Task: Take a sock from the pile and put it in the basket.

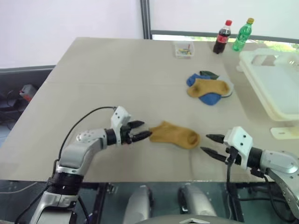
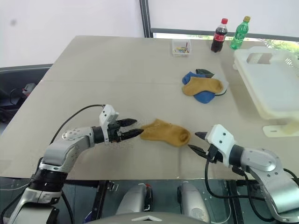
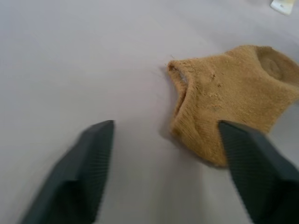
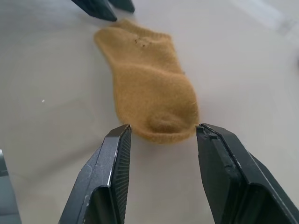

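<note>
A broad beige table [image 1: 117, 84] takes up most of the room in front of the robot, backed by a pale wall and a window with a dark frame. At its far edge stand a cola bottle [image 1: 222, 37] and a green soda bottle [image 1: 243, 34], with a small clear box [image 1: 183, 49] of coloured bits just beside them. The cream-white basket [image 1: 273, 100] sits at the right side of the table, slotted and shallow; what I can see of its inside looks bare. Near it, toward the middle, lies the pile [image 1: 210, 87]: a mustard sock on top of blue ones, with a dark one poking out behind. One mustard-yellow sock [image 1: 174, 135] lies flat on its own at the near edge, well apart from the pile and outside the basket. The left gripper [image 1: 144, 131] points at its cuff end, fingers parted, one tip right against the fabric, though I cannot tell if it has any grip on it. The right gripper [image 1: 209, 145] hangs just beside the toe end, jaws spread and holding nothing.
</note>
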Robot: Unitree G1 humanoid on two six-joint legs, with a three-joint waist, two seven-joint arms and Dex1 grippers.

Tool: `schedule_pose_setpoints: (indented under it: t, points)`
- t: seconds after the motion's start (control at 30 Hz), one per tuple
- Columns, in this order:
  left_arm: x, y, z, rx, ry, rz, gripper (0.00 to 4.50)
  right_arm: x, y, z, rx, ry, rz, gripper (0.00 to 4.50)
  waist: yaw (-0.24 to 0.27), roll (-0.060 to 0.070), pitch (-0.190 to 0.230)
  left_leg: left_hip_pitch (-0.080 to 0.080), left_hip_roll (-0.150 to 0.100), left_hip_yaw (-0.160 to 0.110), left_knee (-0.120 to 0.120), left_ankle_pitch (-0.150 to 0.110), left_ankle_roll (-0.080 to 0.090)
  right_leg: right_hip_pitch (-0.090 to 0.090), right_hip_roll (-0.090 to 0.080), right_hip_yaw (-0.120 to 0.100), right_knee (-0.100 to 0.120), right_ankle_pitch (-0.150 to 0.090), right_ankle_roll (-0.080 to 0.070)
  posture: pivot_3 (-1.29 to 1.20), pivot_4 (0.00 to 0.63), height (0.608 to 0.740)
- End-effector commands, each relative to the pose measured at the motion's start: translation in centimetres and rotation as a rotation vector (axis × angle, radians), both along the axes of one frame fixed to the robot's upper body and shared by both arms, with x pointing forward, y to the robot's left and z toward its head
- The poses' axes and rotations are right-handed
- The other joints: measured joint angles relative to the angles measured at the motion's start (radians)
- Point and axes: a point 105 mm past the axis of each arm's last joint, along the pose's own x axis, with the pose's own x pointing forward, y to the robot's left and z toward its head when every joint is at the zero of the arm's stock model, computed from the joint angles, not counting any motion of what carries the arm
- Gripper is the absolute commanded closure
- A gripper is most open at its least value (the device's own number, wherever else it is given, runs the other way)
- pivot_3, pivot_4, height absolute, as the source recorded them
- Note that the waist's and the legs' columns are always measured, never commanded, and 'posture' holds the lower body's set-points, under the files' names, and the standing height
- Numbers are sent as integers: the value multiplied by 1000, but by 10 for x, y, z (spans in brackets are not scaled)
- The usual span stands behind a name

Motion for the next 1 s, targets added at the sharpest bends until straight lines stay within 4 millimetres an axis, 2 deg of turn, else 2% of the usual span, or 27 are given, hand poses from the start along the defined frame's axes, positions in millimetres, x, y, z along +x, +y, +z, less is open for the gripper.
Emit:
schedule_pose_setpoints:
  t: [0.03, 0.1, 0.13, 0.17, 0.3, 0.4, 0.53, 0.7, 0.8, 0.9, 1.0]
  points:
    - [-4, -11, -11, 7, 27, -60, 3000, -2, -2, 16, 5, -77, -12, 2210, 1, 0, 0, 0, 0, 0, 0, 0, 0, 0, 0, 0, 0, 0, 0, 0, 150, 740]
    - [-2, -13, -11, -6, 26, -73, 3595, -2, -3, 18, 12, -87, -21, 2210, 2, 0, 0, 0, 0, 0, 0, 0, 0, 0, 0, 0, 0, 0, 0, 0, 150, 740]
    - [-1, -13, -11, -16, 30, -77, 4193, -2, -3, 19, 23, -91, -25, 2210, 2, 0, 0, 0, 0, 0, 0, 0, 0, 1, 0, -1, 0, 0, 0, 0, 150, 740]
    - [-1, -14, -9, -31, 33, -81, 4476, -2, -3, 21, 36, -96, -29, 2210, 1, 0, 0, 0, 0, 0, 0, 0, 0, 1, 0, -1, 0, 0, 0, 0, 150, 740]
    - [-1, -14, 3, -118, 58, -93, 4476, -1, -1, 29, 62, -123, -23, 2210, 1, 0, 0, 0, 0, 0, 0, 0, 0, 1, 0, -1, 0, 0, 0, 0, 150, 740]
    - [-4, -4, 19, -183, 63, -95, 4476, -2, 1, 33, 67, -155, 1, 2210, -1, -1, 0, -1, 0, -1, 0, 0, 0, 0, 0, -1, 0, 0, 0, 0, 150, 740]
    - [-5, 22, 40, -254, 49, -72, 4476, -3, 3, 34, 82, -158, 14, 2210, -3, -1, 0, -1, 1, -3, 0, 0, 0, 0, 1, -1, 0, 0, 0, 0, 150, 740]
    - [-11, 62, 71, -222, -15, -75, 4476, -5, 3, 35, 87, -183, 38, 2210, -1, -1, 0, -1, 1, -3, 0, 0, 0, 0, 0, -1, -1, 0, 0, 0, 150, 740]
    - [-19, 78, 101, -168, -36, -128, 4476, -7, 0, 33, 85, -183, 39, 2210, 0, -1, 1, -1, 1, -3, 0, 0, 0, 0, 0, -2, -1, -1, -1, 0, 150, 740]
    - [-26, 74, 134, -40, 33, -177, 4476, -8, -2, 31, 89, -188, 34, 2210, 5, -6, 4, -2, 1, -2, 0, 0, 0, 0, 0, -4, -1, -2, -2, 0, 150, 740]
    - [-22, 63, 139, 223, 34, -126, 4476, -7, -3, 31, 95, -197, 16, 2210, 3, -6, 4, -2, 1, -2, 0, 0, 0, 0, -1, -4, -2, -2, -2, 0, 150, 740]
